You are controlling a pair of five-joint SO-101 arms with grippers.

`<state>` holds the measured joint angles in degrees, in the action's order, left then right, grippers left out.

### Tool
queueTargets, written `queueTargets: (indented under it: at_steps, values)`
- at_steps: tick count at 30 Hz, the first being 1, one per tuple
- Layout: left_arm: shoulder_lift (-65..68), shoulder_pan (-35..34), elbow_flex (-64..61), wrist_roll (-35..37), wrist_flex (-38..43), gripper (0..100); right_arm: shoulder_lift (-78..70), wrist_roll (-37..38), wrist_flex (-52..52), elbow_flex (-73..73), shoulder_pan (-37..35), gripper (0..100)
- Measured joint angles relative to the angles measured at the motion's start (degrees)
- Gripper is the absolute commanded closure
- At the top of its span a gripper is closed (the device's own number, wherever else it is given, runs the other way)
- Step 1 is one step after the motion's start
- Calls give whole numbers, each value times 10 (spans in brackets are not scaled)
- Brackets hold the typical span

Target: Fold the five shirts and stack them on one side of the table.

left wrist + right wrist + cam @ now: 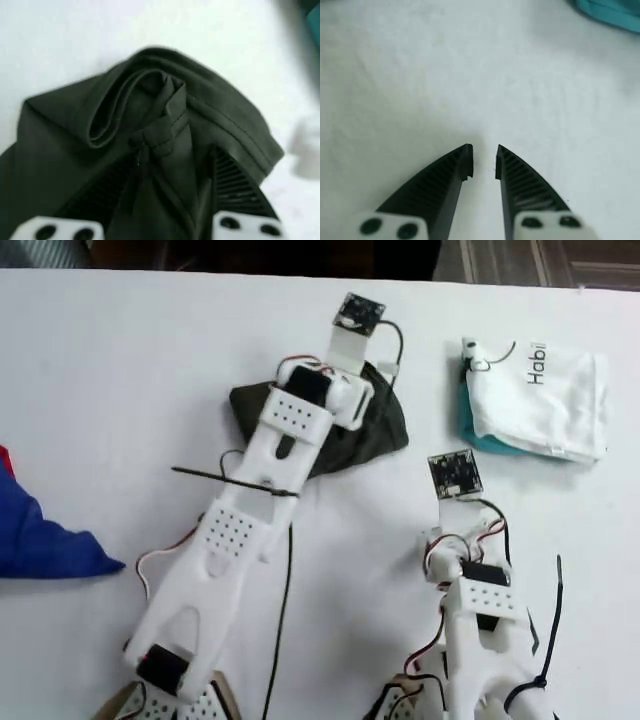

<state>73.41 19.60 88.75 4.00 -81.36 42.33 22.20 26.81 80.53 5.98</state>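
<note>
We see the white table [130, 370] carrying a crumpled dark olive cloth shirt [380, 430] near the middle of its far edge, with the left arm [250, 510] stretched out from the near edge over that shirt. In the left wrist view the left gripper [175, 165] has its black ribbed fingers [235, 185] set partly apart, and a raised ridge of the dark shirt, seams and a rolled hem included, is bunched and gripped between them. Toward the far right corner we find a folded white cloth shirt [545, 400] lying on top of a folded teal cloth shirt [480, 435], whose edge shows along the near and left sides of the white one. At the left edge lies a loose blue cloth shirt [40, 535]. The right arm [480, 610] stands by the near edge on the right, and the right gripper [484, 160] hangs over bare table, its fingers almost together with a narrow gap between the tips, holding nothing.
</note>
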Motion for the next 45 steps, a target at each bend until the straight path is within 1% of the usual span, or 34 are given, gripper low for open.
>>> queueTargets:
  at_steps: [3,4,6,8,11,18,22,28,30,33,34,37,40,45]
  values:
    - [2,4,1,0,0,967,0,0,0,0,0,917]
    - [2,6,8,1,0,985,0,0,0,0,0,917]
    - [3,17,28,0,0,960,0,0,0,0,0,917]
    - [2,29,44,0,0,978,0,0,0,0,0,917]
    - [2,46,47,0,-2,974,0,0,0,0,0,917]
    - [-3,72,47,0,-41,974,0,0,0,0,0,917]
    - [-18,81,47,0,-72,974,0,0,0,0,0,917]
    - [-19,81,47,0,-81,961,0,0,0,0,0,917]
    - [-19,81,47,0,-81,897,0,0,0,0,0,917]
    - [-19,81,47,0,-81,731,0,0,0,0,0,917]
    - [-19,81,47,0,-82,702,0,0,0,0,0,917]
    - [-19,80,47,0,-97,729,0,0,0,0,0,917]
    - [-22,65,47,0,-105,753,0,0,0,0,0,917]
    - [-84,4,47,0,-105,805,0,0,0,0,0,916]
